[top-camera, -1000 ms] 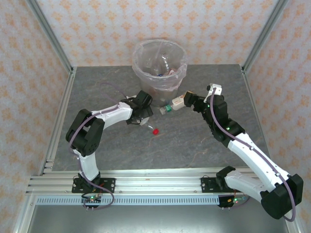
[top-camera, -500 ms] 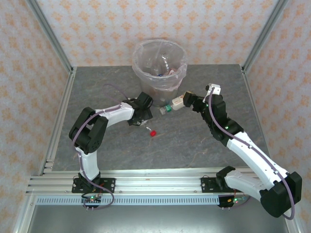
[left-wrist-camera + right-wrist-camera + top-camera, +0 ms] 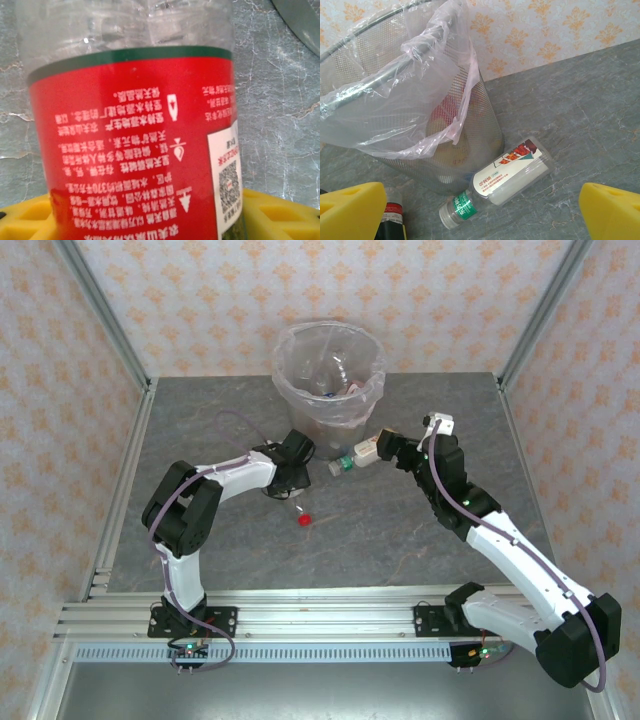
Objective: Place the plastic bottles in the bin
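A clear plastic bottle with a red label (image 3: 135, 140) stands between the yellow pads (image 3: 277, 215) of my left gripper (image 3: 150, 220), which are closing in on both its sides. That gripper (image 3: 288, 480) sits just left of the bin's foot. The bin (image 3: 345, 405) is a round mesh basket lined with a clear bag (image 3: 405, 100), with bottles inside it. A bottle with a white label and green neck band (image 3: 507, 177) (image 3: 352, 458) lies on its side against the bin. My right gripper (image 3: 480, 212) hangs over it, wide open and apart from it (image 3: 385, 448).
The red-labelled bottle's red cap (image 3: 303, 520) sticks out over the grey stone tabletop (image 3: 400, 530) in front of the left gripper. Papered walls and metal posts close in the back and both sides.
My left gripper's jaws are closing in on the red-labelled bottle. The red cap has swung toward the near left. The right arm has barely moved.
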Robot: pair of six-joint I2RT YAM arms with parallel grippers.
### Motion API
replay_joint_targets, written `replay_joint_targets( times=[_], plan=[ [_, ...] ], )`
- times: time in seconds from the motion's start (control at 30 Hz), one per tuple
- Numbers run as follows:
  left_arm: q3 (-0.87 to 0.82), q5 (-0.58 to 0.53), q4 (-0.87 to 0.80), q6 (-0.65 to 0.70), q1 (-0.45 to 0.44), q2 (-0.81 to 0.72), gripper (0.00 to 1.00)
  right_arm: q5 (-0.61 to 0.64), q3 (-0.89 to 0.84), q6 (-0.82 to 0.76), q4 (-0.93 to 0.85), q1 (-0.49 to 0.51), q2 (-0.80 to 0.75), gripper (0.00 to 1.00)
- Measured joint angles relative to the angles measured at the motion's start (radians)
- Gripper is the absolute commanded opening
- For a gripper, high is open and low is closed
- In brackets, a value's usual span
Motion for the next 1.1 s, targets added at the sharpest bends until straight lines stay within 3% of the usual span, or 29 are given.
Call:
replay_joint_targets(
  times=[0.67, 1.1],
  plan=[
    [-0.058, -0.104, -0.031, 0.028, 0.016, -0.241, 0.61, 0.008, -0.008, 0.010, 0.026, 0.000, 0.000, 0.99],
    [-0.038, -0.207, -0.060, 0.062, 0.036, -0.446, 0.61, 0.053, -0.101, 0.121, 0.072, 0.000, -0.005, 0.99]
  ],
)
